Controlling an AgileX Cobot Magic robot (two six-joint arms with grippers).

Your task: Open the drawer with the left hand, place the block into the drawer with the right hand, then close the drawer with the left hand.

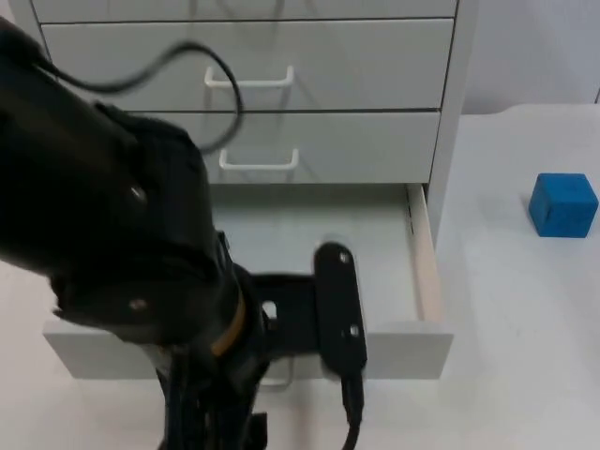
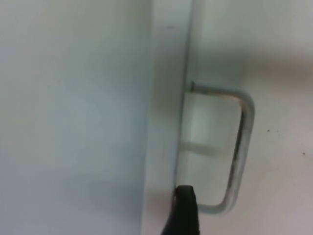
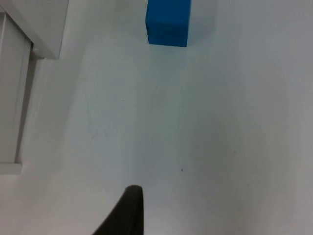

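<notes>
drawer (image 1: 427,281) open, block (image 1: 562,203) beside cabinet (image 1: 448,122)

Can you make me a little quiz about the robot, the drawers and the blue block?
1. True or false: the bottom drawer is pulled out.
2. Where is the blue block? A) inside the drawer B) on the table beside the cabinet C) in a gripper
3. Fill in: the left gripper is at the drawer's ____.

Key: 1 true. 2 B. 3 handle.
</notes>
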